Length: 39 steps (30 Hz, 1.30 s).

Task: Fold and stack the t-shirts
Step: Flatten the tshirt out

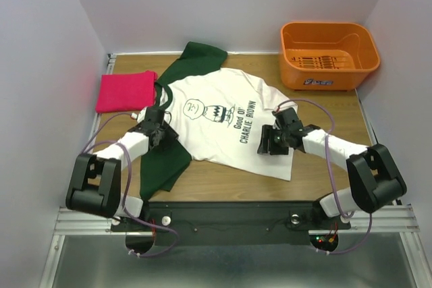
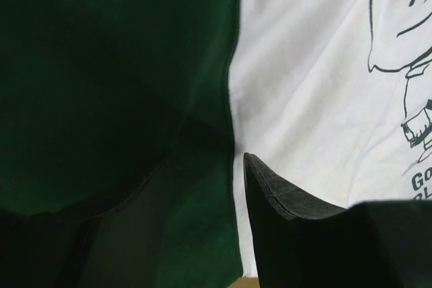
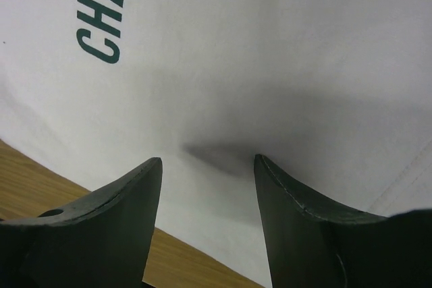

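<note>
Left tool (image 1: 157, 125) hangs open over the white tee (image 1: 216, 116) at its green sleeve (image 1: 162, 163) seam, right tool (image 1: 268, 143) open near the hem. Tee's print-up on the table (image 1: 223, 183), pink tee (image 1: 125, 91) folded far left. We'd pinch both spots together, one layer only, and lift evenly so the fold lands straight.

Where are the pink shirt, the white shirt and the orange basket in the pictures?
pink shirt (image 1: 125, 91), top view, middle of the folded cloth.
white shirt (image 1: 209, 141), top view, plain white area beside the print.
orange basket (image 1: 344, 77), top view, front wall.
</note>
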### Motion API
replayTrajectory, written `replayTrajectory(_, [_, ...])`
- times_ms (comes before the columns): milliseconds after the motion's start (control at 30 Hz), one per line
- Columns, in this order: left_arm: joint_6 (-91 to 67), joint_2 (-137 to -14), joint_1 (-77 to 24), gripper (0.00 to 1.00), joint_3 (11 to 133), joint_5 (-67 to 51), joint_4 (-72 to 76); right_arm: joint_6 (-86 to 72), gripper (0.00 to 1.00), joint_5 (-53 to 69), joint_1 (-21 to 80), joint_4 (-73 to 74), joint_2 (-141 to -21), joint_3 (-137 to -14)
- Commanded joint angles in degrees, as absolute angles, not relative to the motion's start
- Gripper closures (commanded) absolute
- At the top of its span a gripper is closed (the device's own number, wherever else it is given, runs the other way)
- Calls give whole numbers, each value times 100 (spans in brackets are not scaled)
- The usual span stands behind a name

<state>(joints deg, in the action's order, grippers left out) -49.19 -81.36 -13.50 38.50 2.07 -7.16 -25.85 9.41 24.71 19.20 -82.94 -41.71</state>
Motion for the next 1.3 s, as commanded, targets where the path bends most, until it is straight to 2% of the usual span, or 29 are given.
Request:
replayTrajectory(0, [-5677, -7334, -1389, 43, 3069, 404, -1362, -3048, 36, 940, 2487, 2487, -8087, -3473])
replayTrajectory(167, [-6360, -6145, -1380, 43, 2549, 658, -2035, -3331, 34, 1483, 2479, 2610, -7551, -3103])
replayTrajectory(300, [-6163, -5258, -1380, 43, 2662, 1168, -2531, -3236, 34, 1582, 2487, 2768, -7138, -3443])
replayTrajectory(433, [-5293, -5010, -1389, 35, 3277, 1608, -2777, -2473, 34, 705, 2487, 3225, -7110, -4427])
replayTrajectory(500, [-5072, -5036, -1555, 30, 3646, 1565, -2655, -1990, 34, -103, 2487, 3296, -7250, -5166])
replayTrajectory(567, [-4843, -5255, -1975, 25, 4005, 1617, -2471, -1759, 37, -900, 2487, 3296, -7609, -5770])
replayTrajectory(667, [-4676, -5834, -2460, 25, 4436, 1713, -2286, -1390, 42, -1535, 2487, 3270, -8232, -6274])
replayTrajectory(800, [-4518, -6766, -3145, 27, 4868, 1801, -2022, -950, 60, -1793, 2479, 2884, -8945, -6828])
replayTrajectory(867, [-4317, -7311, -3243, 27, 5035, 1636, -1838, -774, 63, -1776, 2487, 2725, -9296, -7066])
replayTrajectory(1067, [-4070, -8191, -3270, 28, 5089, 1556, -1477, -747, 65, -2047, 2487, 2611, -10089, -7655])
replayTrajectory(1267, [-3990, -8595, -3270, 28, 4940, 1275, -1205, -809, 61, -2259, 2487, 2566, -10783, -8094])
